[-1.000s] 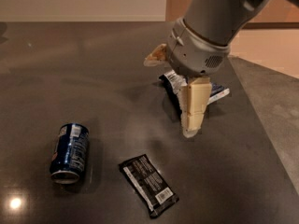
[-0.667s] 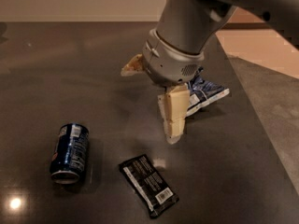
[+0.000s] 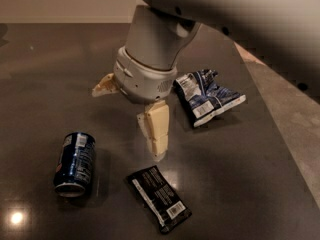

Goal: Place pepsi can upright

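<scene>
The pepsi can [image 3: 75, 163] is dark blue with white print. It lies on its side at the front left of the dark table [image 3: 45, 84], its silver end toward the camera. My gripper [image 3: 127, 124] hangs above the table to the right of the can and a little behind it, clear of the can. Its cream fingers [image 3: 157, 130] are spread apart and hold nothing. One finger points down toward the table and the other sticks out to the left.
A flat black wrapper [image 3: 158, 198] lies at the front, just below the lower finger. A blue-and-white crinkled snack bag [image 3: 207, 96] lies to the right of the arm. The table's right edge [image 3: 280, 134] runs diagonally, with lighter floor beyond it.
The arm and gripper have moved left and forward, away from the snack bag and closer to the can. The can, the wrapper and the bag have not moved.
</scene>
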Tool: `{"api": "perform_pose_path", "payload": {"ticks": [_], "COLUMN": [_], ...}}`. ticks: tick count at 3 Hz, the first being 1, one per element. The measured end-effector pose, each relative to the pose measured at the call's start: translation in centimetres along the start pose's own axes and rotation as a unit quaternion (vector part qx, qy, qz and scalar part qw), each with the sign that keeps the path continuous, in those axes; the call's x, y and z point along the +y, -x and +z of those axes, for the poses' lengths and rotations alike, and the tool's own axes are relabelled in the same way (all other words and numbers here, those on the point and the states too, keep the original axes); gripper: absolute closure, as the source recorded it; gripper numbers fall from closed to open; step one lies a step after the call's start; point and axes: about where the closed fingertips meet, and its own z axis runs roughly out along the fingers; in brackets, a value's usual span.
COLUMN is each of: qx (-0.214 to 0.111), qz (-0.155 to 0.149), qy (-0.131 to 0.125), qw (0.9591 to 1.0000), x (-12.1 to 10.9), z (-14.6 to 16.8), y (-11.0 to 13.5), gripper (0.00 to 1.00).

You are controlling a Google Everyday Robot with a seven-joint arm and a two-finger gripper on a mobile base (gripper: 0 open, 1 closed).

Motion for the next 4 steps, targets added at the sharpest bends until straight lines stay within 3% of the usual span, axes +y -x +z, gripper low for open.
{"api": "perform_pose_path", "payload": {"ticks": [1,2,4], "qx": [-0.006,-0.007,0.009], "qz": [-0.065,-0.129,-0.235], "qy": [0.014,0.030,0.061], "qw": [0.9978,0.9912,0.9701], "x": [-1.6,-2.5,-3.3], "z": [1.5,2.6,5.0], "y": [2.5,5.1,8.4], "gripper": [0.00,0.00,0.00]}}
